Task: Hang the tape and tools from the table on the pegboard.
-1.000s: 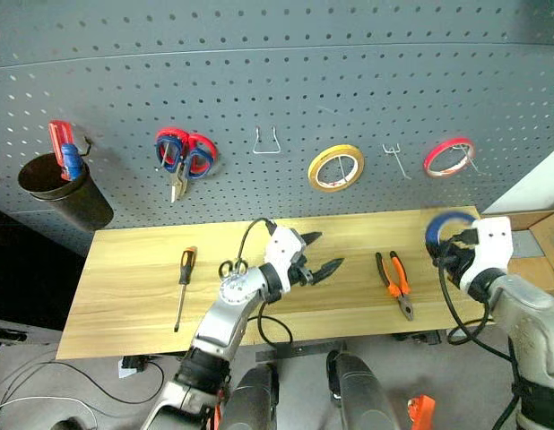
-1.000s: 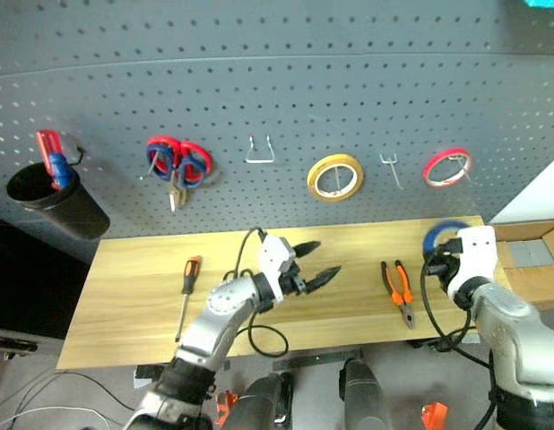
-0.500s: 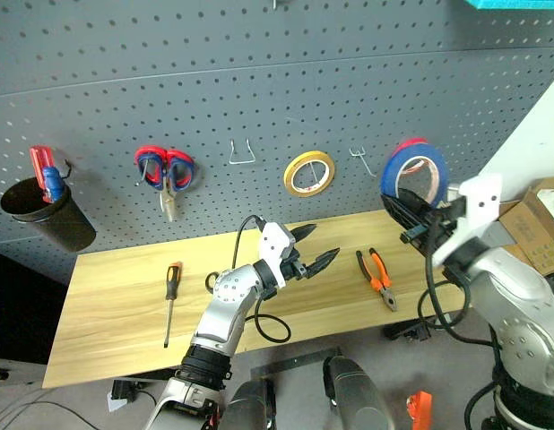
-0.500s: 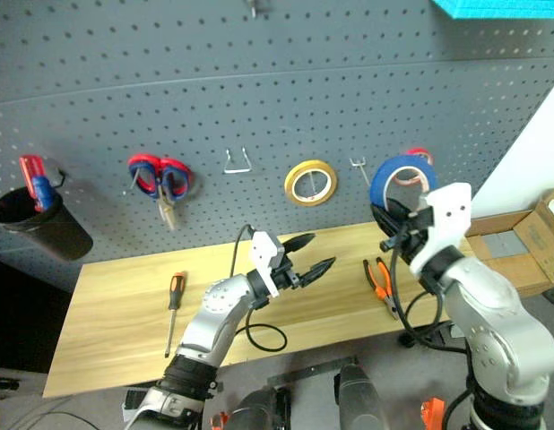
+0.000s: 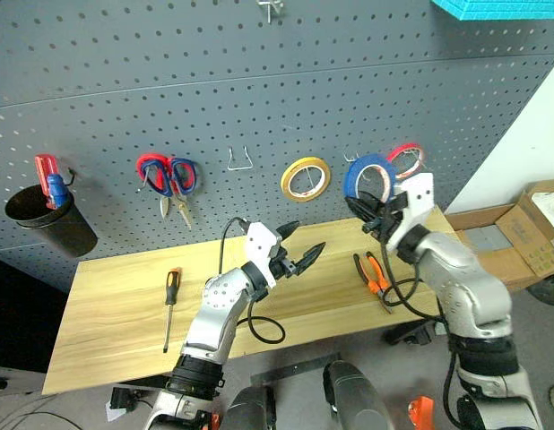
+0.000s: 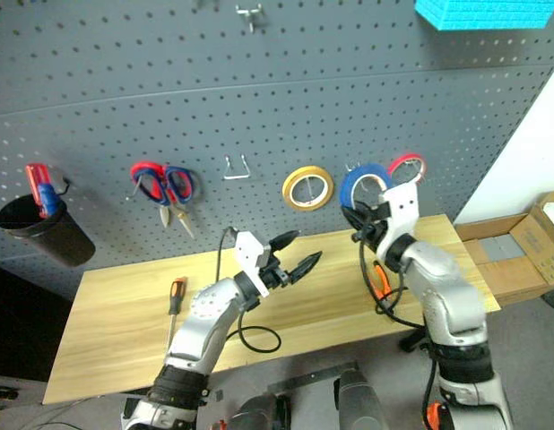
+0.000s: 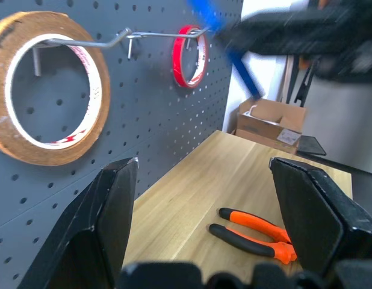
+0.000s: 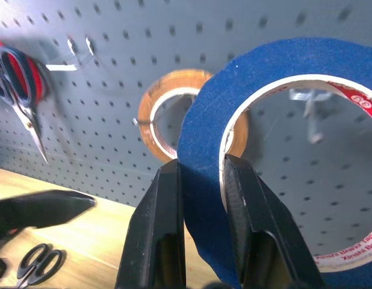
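The blue tape (image 5: 367, 176) is held up against the pegboard (image 5: 259, 81), between the yellow roll (image 5: 305, 178) and the red roll (image 5: 405, 159), with my right gripper (image 5: 371, 208) shut on its band (image 8: 201, 168). Whether it sits on a hook I cannot tell. My left gripper (image 5: 295, 246) hovers open over the middle of the table (image 5: 125, 296) with nothing between its fingers (image 7: 114, 205). The pliers (image 5: 370, 273) lie on the table below the right gripper. At the table's left lies the screwdriver (image 5: 169, 296). The small black-handled scissors (image 8: 38, 259) lie on the wood near the left arm.
Red-and-blue handled tools (image 5: 169, 175) hang on the pegboard's left, beside a bare wire hook (image 5: 240, 159). A black cup (image 5: 39, 219) with a red-and-blue tool hangs at the far left. Cardboard boxes (image 5: 537, 224) stand beyond the table's right end.
My right arm has carried the blue tape left from above the table's right end to the pegboard, between the yellow and red rolls. The camera view has shifted. The left gripper stays put.
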Tool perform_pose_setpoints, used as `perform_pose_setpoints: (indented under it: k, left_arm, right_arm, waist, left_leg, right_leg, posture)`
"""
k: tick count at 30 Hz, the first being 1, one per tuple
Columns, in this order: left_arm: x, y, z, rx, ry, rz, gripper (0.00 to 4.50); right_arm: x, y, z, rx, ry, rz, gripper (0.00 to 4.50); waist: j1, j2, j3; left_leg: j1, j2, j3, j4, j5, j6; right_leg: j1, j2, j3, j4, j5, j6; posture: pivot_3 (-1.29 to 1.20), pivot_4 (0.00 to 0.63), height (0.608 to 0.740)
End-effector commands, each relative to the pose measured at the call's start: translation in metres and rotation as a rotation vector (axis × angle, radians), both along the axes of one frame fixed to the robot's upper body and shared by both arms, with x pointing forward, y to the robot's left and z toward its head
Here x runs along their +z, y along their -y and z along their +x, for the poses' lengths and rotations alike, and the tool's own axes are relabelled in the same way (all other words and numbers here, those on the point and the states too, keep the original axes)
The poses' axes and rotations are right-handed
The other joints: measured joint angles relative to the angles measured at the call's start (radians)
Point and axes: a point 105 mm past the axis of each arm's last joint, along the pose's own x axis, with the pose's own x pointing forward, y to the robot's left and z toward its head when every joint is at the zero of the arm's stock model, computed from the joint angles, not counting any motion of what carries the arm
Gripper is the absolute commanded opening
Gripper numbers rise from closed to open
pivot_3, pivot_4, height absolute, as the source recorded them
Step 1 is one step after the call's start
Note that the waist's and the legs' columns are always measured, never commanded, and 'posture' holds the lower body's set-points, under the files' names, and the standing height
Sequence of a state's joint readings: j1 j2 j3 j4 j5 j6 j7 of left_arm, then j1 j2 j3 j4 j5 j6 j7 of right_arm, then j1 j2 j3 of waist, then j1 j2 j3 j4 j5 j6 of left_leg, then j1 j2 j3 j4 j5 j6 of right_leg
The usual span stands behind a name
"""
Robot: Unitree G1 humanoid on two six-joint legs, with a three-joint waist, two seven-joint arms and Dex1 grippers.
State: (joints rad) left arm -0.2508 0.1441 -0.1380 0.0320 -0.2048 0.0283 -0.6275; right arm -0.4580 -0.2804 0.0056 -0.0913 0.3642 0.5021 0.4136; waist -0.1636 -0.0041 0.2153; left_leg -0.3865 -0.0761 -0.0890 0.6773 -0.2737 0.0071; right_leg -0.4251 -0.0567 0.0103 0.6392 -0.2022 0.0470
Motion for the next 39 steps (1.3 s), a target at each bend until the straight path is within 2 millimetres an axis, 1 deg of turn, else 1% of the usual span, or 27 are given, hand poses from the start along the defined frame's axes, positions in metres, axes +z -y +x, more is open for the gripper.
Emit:
perform_pose_setpoints:
  k: [1,4,6,7,9,12,13,14,16,18,19,20,21,22,23,24,25,27,28,29,31,34,39]
  left_arm:
    - [0.015,-0.001,-0.004,0.004,0.044,-0.02,3.75]
    - [0.016,-0.003,-0.004,0.01,0.043,-0.014,3.75]
    - [0.017,-0.004,-0.004,0.015,0.043,-0.01,3.75]
    - [0.017,-0.004,-0.003,0.017,0.044,-0.008,3.75]
    - [0.017,-0.004,-0.002,0.019,0.044,-0.005,3.75]
    - [0.017,-0.002,-0.002,0.008,0.042,0.0,3.75]
    - [0.016,-0.001,-0.002,0.005,0.039,0.003,3.75]
    - [0.011,0.0,-0.003,-0.007,0.029,0.03,3.75]
    - [-0.011,0.006,-0.012,-0.088,-0.036,0.139,3.75]
    - [-0.025,0.008,-0.024,-0.15,-0.071,0.208,3.75]
    - [-0.032,0.007,-0.029,-0.161,-0.103,0.223,3.75]
    - [-0.039,0.005,-0.033,-0.169,-0.123,0.248,3.75]
    - [-0.045,0.003,-0.036,-0.171,-0.141,0.267,3.75]
    - [-0.054,0.0,-0.039,-0.166,-0.174,0.29,3.75]
    - [-0.06,-0.005,-0.04,-0.153,-0.197,0.302,3.75]
    - [-0.062,-0.008,-0.044,-0.15,-0.212,0.299,3.75]
    - [-0.063,-0.01,-0.046,-0.149,-0.219,0.296,3.75]
    - [-0.065,-0.016,-0.051,-0.136,-0.24,0.29,3.75]
    - [-0.066,-0.018,-0.055,-0.134,-0.25,0.292,3.75]
    - [-0.066,-0.02,-0.058,-0.135,-0.254,0.295,3.75]
    - [-0.066,-0.021,-0.062,-0.136,-0.264,0.288,3.75]
    - [-0.066,-0.021,-0.067,-0.132,-0.272,0.292,3.75]
    - [-0.063,-0.024,-0.069,-0.104,-0.278,0.287,3.75]
  right_arm:
    - [0.01,-0.002,0.02,-0.025,0.075,-0.015,0.36]
    - [0.005,-0.005,0.034,-0.035,0.063,-0.023,0.36]
    - [0.006,-0.004,0.042,-0.054,0.065,0.003,1.09]
    - [0.006,-0.003,0.044,-0.067,0.066,0.007,1.3]
    - [0.004,0.001,0.046,-0.089,0.065,0.001,1.98]
    - [0.004,0.007,0.037,-0.082,0.068,-0.005,3.01]
    - [0.004,0.008,0.033,-0.075,0.068,-0.002,3.32]
    - [0.001,0.011,0.025,-0.059,0.051,-0.003,3.67]
    - [-0.017,0.014,-0.004,0.014,-0.041,-0.055,4.37]
    - [-0.032,0.018,-0.031,0.058,-0.134,-0.077,4.44]
    - [-0.039,0.022,-0.041,0.059,-0.178,-0.075,4.44]
    - [-0.049,0.031,-0.048,0.023,-0.227,-0.069,4.44]
    - [-0.059,0.04,-0.051,-0.021,-0.276,-0.07,4.44]
    - [-0.073,0.049,-0.055,-0.065,-0.346,-0.079,4.44]
    - [-0.087,0.056,-0.057,-0.101,-0.392,-0.109,4.44]
    - [-0.099,0.064,-0.059,-0.15,-0.44,-0.139,4.44]
    - [-0.107,0.069,-0.06,-0.181,-0.468,-0.159,4.44]
    - [-0.124,0.088,-0.052,-0.314,-0.542,-0.183,4.44]
    - [-0.128,0.094,-0.049,-0.359,-0.563,-0.188,4.44]
    - [-0.131,0.096,-0.046,-0.376,-0.577,-0.2,4.44]
    - [-0.139,0.096,-0.046,-0.365,-0.61,-0.249,4.44]
    - [-0.145,0.093,-0.039,-0.344,-0.619,-0.265,4.44]
    - [-0.145,0.089,-0.024,-0.334,-0.619,-0.287,4.44]
  waist:
    - [0.002,0.0,0.0]
    - [0.002,-0.001,0.0]
    - [0.002,-0.002,-0.001]
    - [0.002,-0.002,-0.001]
    - [0.003,-0.002,-0.001]
    - [0.011,-0.002,-0.001]
    - [0.014,-0.002,-0.001]
    - [0.016,-0.002,-0.001]
    - [0.027,-0.002,-0.001]
    - [0.028,-0.003,-0.001]
    - [0.027,-0.003,-0.001]
    - [0.026,-0.003,-0.001]
    - [0.024,-0.004,0.0]
    - [0.023,-0.005,0.001]
    - [0.023,-0.006,0.002]
    - [0.023,-0.007,0.003]
    - [0.022,-0.008,0.006]
    - [0.021,-0.01,0.013]
    - [0.021,-0.011,0.019]
    - [0.022,-0.012,0.025]
    - [0.023,-0.012,0.029]
    - [0.026,-0.013,0.031]
    - [0.033,-0.012,0.031]
  left_leg:
    - [0.003,0.0,0.004,0.0,0.0,0.0]
    - [0.006,0.0,0.008,0.0,0.0,0.0]
    - [0.007,0.001,0.009,0.0,0.0,0.0]
    - [0.007,0.001,0.009,0.0,0.0,0.0]
    - [0.007,0.001,0.009,0.0,0.0,0.0]
    - [0.006,0.001,0.009,0.0,0.0,0.0]
    - [0.006,0.001,0.009,0.0,0.0,0.0]
    - [0.006,0.001,0.009,0.0,0.0,0.0]
    - [0.006,0.001,0.009,0.0,-0.001,0.0]
    - [0.005,0.002,0.006,-0.001,-0.001,0.0]
    - [0.005,0.002,0.006,-0.001,-0.001,0.001]
    - [0.005,0.002,0.007,-0.001,-0.002,0.002]
    - [0.005,0.002,0.008,-0.001,-0.002,0.002]
    - [0.006,0.002,0.009,0.0,-0.003,0.003]
    - [0.006,0.002,0.011,0.0,-0.003,0.003]
    - [0.007,0.003,0.011,0.0,-0.003,0.003]
    - [0.008,0.004,0.012,0.001,-0.002,0.003]
    - [0.011,0.006,0.013,0.001,-0.002,0.003]
    - [0.014,0.01,0.016,0.001,-0.003,0.002]
    - [0.014,0.013,0.018,0.001,-0.003,0.002]
    - [0.014,0.014,0.02,0.001,-0.003,0.002]
    - [0.012,0.015,0.02,-0.001,-0.005,0.002]
    - [0.01,0.015,0.019,-0.001,-0.007,0.003]
  right_leg:
    - [0.0,0.0,0.001,0.003,0.0,0.0]
    - [0.0,0.001,0.005,0.004,0.0,0.0]
    - [0.001,0.001,0.005,0.005,0.0,0.0]
    - [0.0,0.002,0.006,0.005,0.0,0.0]
    - [0.0,0.002,0.006,0.005,0.0,0.0]
    - [0.0,0.002,0.006,0.006,0.0,0.0]
    - [0.0,0.002,0.006,0.005,0.0,0.0]
    - [0.0,0.001,0.006,0.005,0.0,0.0]
    - [-0.001,0.001,0.006,0.005,0.0,0.0]
    - [0.0,0.001,0.006,0.005,0.0,0.0]
    - [0.0,0.001,0.006,0.004,0.0,0.0]
    - [-0.001,0.001,0.006,0.004,-0.001,0.0]
    - [-0.001,0.001,0.006,0.004,-0.001,0.0]
    - [0.0,0.0,0.007,0.004,-0.001,0.001]
    - [0.0,-0.001,0.008,0.004,-0.004,0.005]
    - [0.0,-0.001,0.008,0.003,-0.005,0.005]
    - [0.001,-0.001,0.008,0.004,-0.004,0.005]
    - [0.004,-0.001,0.008,0.004,-0.005,0.005]
    - [0.006,-0.001,0.008,0.004,-0.008,0.0]
    - [0.006,-0.001,0.008,0.004,-0.008,-0.001]
    - [0.004,-0.001,0.008,0.004,-0.008,-0.001]
    - [0.002,0.001,0.007,0.004,-0.007,0.001]
    - [0.0,0.001,0.007,0.004,-0.007,-0.001]
  posture:
    - [-0.21,0.136,0.74]
    - [-0.2,0.137,0.74]
    - [-0.2,0.138,0.74]
    - [-0.2,0.14,0.74]
    - [-0.2,0.144,0.74]
    - [-0.21,0.15,0.74]
    - [-0.22,0.161,0.74]
    - [-0.22,0.161,0.74]
    - [-0.23,0.169,0.74]
    - [-0.24,0.187,0.74]
    - [-0.24,0.192,0.74]
    - [-0.25,0.199,0.74]
    - [-0.25,0.21,0.74]
    - [-0.25,0.217,0.74]
    - [-0.25,0.226,0.74]
    - [-0.25,0.24,0.74]
    - [-0.25,0.24,0.74]
    - [-0.23,0.263,0.74]
    - [-0.22,0.268,0.74]
    - [-0.22,0.27,0.74]
    - [-0.21,0.274,0.74]
    - [-0.19,0.277,0.74]
    - [-0.16,0.27,0.74]
